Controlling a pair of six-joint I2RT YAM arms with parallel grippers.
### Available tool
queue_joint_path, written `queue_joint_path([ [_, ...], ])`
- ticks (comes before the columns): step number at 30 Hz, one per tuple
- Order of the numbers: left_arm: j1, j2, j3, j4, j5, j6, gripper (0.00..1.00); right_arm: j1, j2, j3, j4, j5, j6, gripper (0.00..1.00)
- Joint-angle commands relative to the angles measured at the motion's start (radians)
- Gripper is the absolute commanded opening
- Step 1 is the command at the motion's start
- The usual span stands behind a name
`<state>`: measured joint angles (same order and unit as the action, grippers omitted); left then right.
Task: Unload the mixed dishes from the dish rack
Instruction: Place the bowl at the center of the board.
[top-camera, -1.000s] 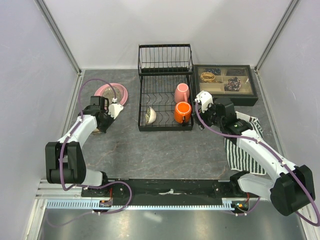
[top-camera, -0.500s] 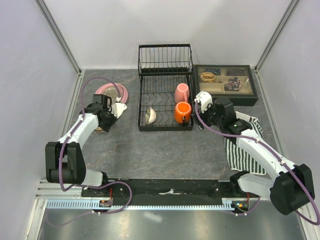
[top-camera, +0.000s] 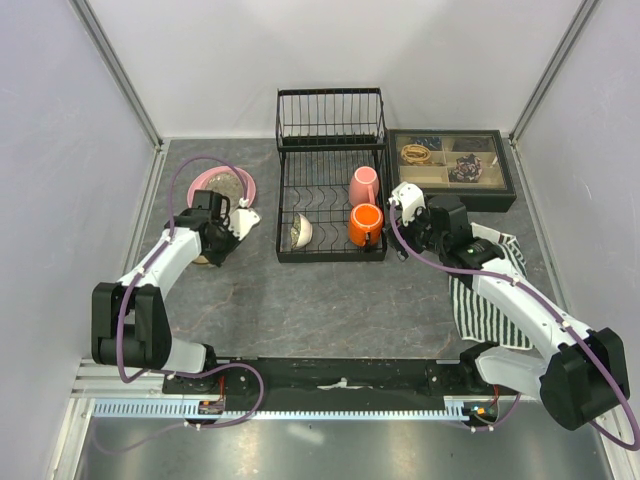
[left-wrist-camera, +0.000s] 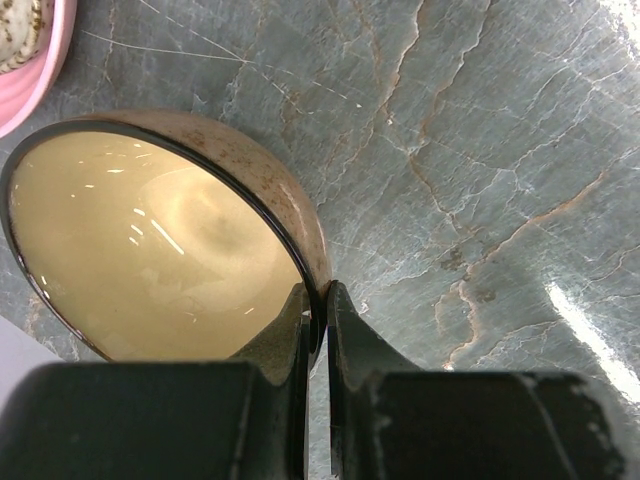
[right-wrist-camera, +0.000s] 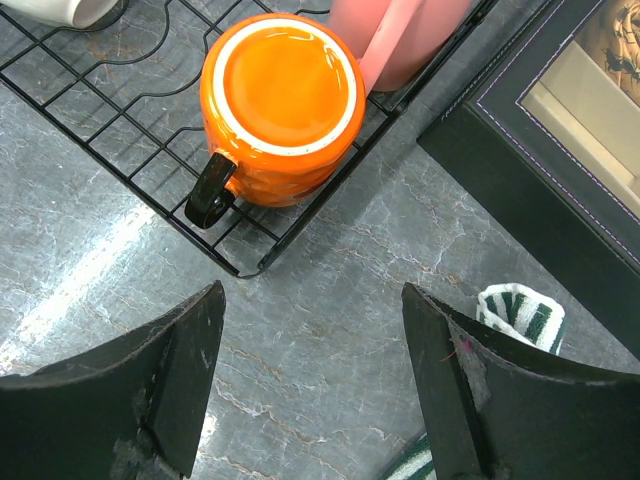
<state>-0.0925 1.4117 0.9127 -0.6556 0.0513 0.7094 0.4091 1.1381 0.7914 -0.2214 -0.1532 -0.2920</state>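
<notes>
Brown bowl was pinched at its rim by the left end effector, low over the desk, left of the dish rack and just near of the pink plate. Whether it touched down could not be told. The step looked like placing it; next would call for lowering it flat and letting go. Orange mug, pink mug and small pale bowl sat in the rack. The right end effector hung spread near the orange mug. No writing was legible.
</notes>
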Motion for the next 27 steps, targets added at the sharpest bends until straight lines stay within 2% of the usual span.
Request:
queue_joint_path([
  [1,-0.006,-0.034,0.005,0.054,-0.047,0.038,0.02,-0.001,-0.023,0.002,0.031,-0.011,-0.001,0.79],
  [6,-0.006,-0.033,-0.006,0.057,-0.048,0.038,0.06,-0.003,-0.024,-0.001,0.033,-0.013,-0.002,0.79],
  [20,-0.018,-0.069,-0.009,0.047,-0.022,0.025,0.37,-0.003,-0.023,-0.006,0.034,-0.009,-0.004,0.8],
  [23,-0.019,-0.08,0.005,0.028,0.002,0.019,0.43,-0.003,-0.024,-0.006,0.034,-0.009,-0.003,0.8],
  [27,-0.019,-0.14,0.052,-0.018,0.126,-0.013,0.52,-0.001,-0.024,-0.009,0.036,-0.009,-0.004,0.8],
])
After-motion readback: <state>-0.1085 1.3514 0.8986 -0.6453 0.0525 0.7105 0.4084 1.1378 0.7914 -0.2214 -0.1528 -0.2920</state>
